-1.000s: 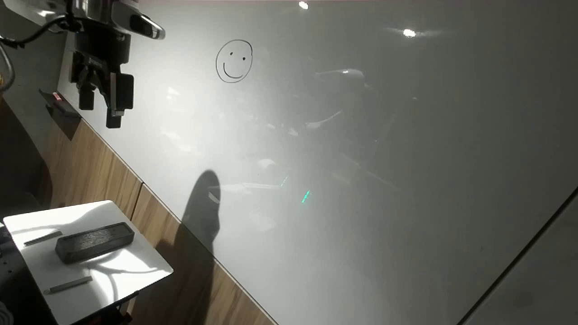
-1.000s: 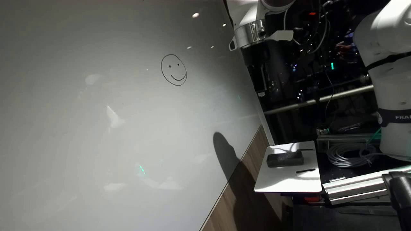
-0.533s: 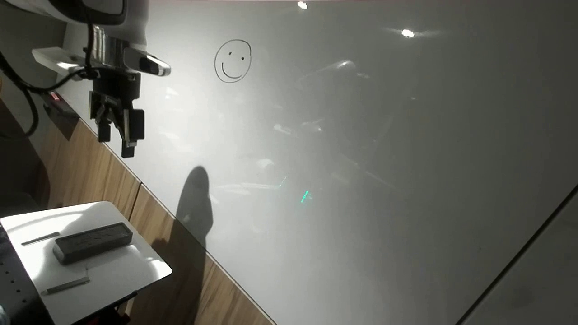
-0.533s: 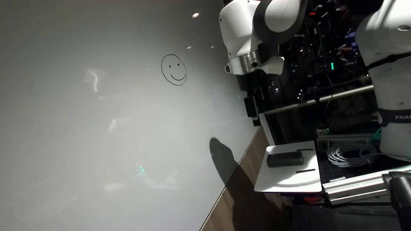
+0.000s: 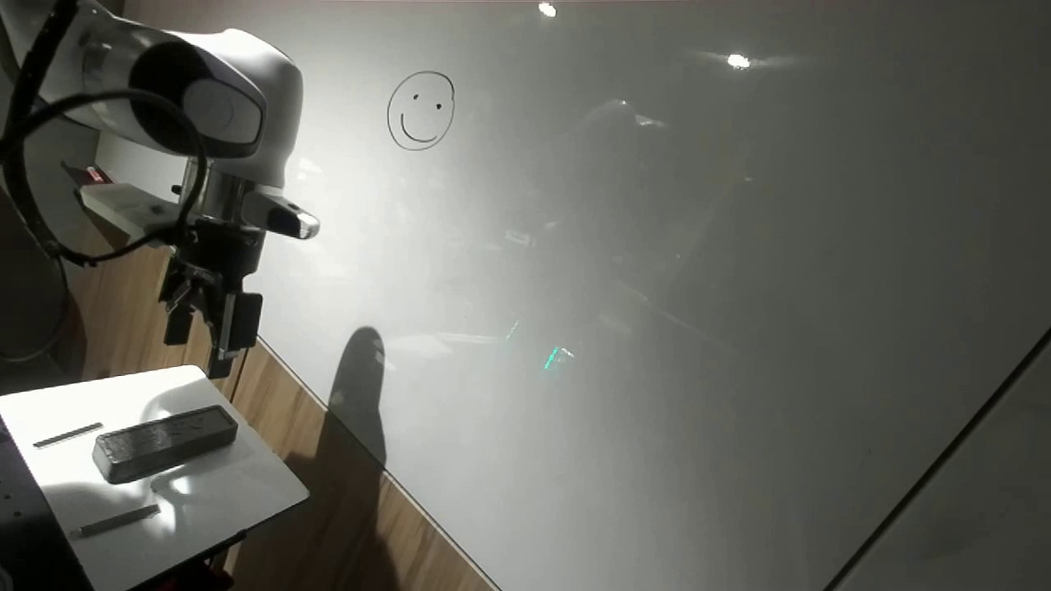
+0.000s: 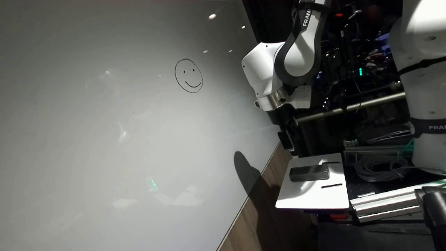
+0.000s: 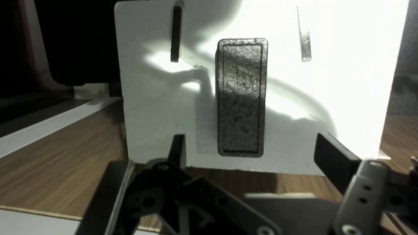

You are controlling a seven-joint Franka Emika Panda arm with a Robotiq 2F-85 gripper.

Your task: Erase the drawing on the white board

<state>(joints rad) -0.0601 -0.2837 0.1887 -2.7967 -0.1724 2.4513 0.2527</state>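
White, glossy and large, the flat board (image 5: 722,287) fills most of both exterior views. In the upper part of each is the drawing (image 5: 420,111), a small smiley face in thin dark marker, whole: circle, two dot eyes, curved mouth. By that, none of your erasing is done. Your black two-fingered pincer (image 7: 254,153) is spread wide, holding nothing, near a white, flat, four-cornered surface (image 6: 296,197). On it lies a dark grey oblong block (image 7: 241,98), probably your eraser, with a thin strip (image 7: 176,34) on either side. Left for you, it seems: grip the block, carry it to the board, rub the drawing away.

How high the pincer stands above the surface you cannot tell; in an exterior view its fingers (image 6: 285,140) blend into darkness. A looped black cable (image 5: 131,93) crosses the white arm (image 5: 279,115). Faint marks (image 7: 245,80) on the block's top are unreadable, its underside hidden. Glare (image 7: 352,81) bleaches part of the surface. The board runs out of frame, and the wrist view does not show the drawing.
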